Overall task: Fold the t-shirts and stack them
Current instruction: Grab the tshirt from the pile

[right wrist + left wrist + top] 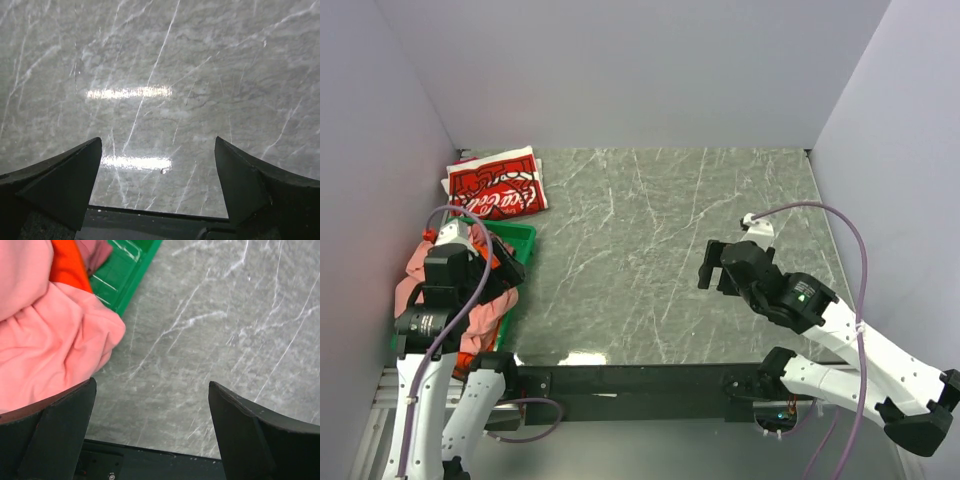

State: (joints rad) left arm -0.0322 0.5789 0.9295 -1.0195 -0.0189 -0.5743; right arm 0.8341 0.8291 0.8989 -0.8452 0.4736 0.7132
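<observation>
A folded red t-shirt with white Coca-Cola print (496, 189) lies at the far left of the table. A salmon-pink t-shirt (47, 345) spills over the near rim of the green crate (127, 270), with an orange t-shirt (67, 265) and a mauve one (95, 250) behind it in the crate. My left gripper (152, 405) is open and empty, well above the table by the pink shirt. It sits over the crate in the top view (485, 270). My right gripper (157, 165) is open and empty above bare table at the right (715, 270).
The green crate (515, 240) stands at the left edge, near the left wall. Grey walls close the table on three sides. The black front rail (640, 378) runs along the near edge.
</observation>
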